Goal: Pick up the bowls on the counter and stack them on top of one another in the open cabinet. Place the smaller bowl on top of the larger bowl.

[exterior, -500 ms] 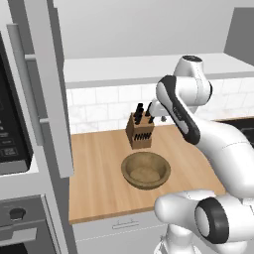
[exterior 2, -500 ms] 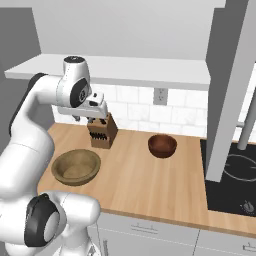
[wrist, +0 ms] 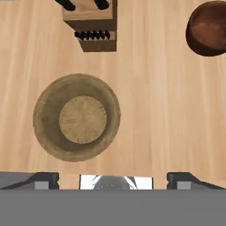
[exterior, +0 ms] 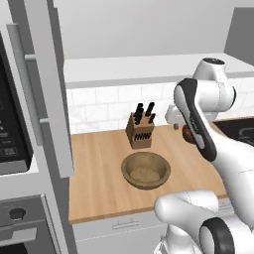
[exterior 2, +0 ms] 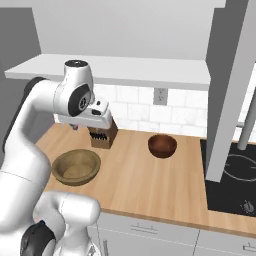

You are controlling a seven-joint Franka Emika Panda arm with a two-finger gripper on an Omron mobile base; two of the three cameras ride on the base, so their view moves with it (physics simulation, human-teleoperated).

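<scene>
On the counter [exterior 2: 150, 180]: larger bowl [wrist: 77, 117], round, no long axis, directly below the gripper [wrist: 113, 176] and slightly left in the hand view; smaller bowl [exterior 2: 162, 145] well apart, past the knife block [exterior 2: 102, 136]. Gripper wide open, holding nothing. Versus earlier: hand lower, nearer the large bowl.

Larger bowl [wrist: 77, 116] before knife block [wrist: 90, 24] on counter [wrist: 154, 110].

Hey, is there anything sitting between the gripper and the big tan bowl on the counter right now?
Nothing visible. In the hand view the open gripper looks straight down on the larger bowl, with bare counter around it. The knife block and the smaller bowl stand off to the sides, apart from it.
</scene>
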